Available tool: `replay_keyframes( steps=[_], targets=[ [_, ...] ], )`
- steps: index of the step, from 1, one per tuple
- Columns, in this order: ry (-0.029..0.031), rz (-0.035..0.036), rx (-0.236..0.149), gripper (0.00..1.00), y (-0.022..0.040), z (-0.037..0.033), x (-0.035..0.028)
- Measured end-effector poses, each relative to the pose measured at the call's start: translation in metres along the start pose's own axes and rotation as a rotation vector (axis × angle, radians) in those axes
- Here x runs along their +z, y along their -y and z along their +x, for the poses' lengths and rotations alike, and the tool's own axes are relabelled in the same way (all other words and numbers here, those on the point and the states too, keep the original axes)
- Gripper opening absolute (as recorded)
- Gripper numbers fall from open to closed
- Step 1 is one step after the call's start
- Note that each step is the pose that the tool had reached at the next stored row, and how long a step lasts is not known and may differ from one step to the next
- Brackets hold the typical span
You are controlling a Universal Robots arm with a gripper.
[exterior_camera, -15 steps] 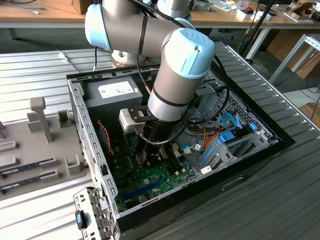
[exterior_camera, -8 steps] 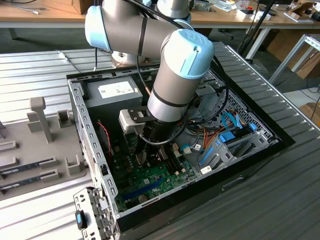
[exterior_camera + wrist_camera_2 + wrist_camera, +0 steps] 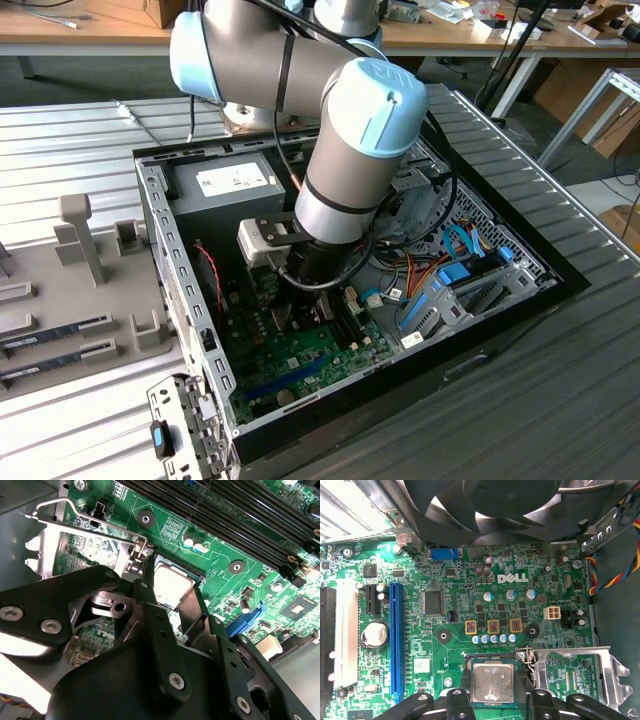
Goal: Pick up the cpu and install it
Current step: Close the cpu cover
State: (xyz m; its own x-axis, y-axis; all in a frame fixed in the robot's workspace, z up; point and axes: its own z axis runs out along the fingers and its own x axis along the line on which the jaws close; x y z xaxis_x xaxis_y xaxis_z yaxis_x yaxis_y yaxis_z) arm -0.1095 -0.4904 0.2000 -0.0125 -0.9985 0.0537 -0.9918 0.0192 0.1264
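The cpu (image 3: 492, 681), a small square chip with a silvery top, lies flat in the black socket of the green motherboard (image 3: 445, 630). My gripper (image 3: 493, 695) stands straight over it, one black finger against each of two opposite edges. In the second wrist view the cpu (image 3: 171, 583) shows between the two fingers (image 3: 146, 596) of the gripper (image 3: 169, 596), which is shut on it. The socket's metal load plate (image 3: 75, 550) and its wire lever are swung open beside it. In the exterior view the arm's wrist (image 3: 315, 265) reaches down into the open computer case, over the motherboard (image 3: 300, 352).
A large black fan (image 3: 485, 505) sits close beside the socket. Long memory slots (image 3: 225, 510) run along the board. The grey power-supply box (image 3: 225, 180) fills the case's far corner, and coloured cables (image 3: 440, 280) lie toward the exterior view's right. Memory sticks (image 3: 60, 335) rest in a holder outside.
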Motion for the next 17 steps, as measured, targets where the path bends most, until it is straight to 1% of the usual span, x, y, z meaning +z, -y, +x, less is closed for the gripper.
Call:
replay_keyframes(
  steps=[9, 12, 17],
  targets=[
    [-0.0028, 0.0002, -0.002, 0.45, -0.0002, 0.0000, 0.0000],
    [-0.0050, 0.0014, -0.022, 0.45, -0.0006, 0.0000, -0.0006],
    [-0.0068, 0.0021, -0.036, 0.45, -0.0008, 0.0001, -0.0012]
  ],
)
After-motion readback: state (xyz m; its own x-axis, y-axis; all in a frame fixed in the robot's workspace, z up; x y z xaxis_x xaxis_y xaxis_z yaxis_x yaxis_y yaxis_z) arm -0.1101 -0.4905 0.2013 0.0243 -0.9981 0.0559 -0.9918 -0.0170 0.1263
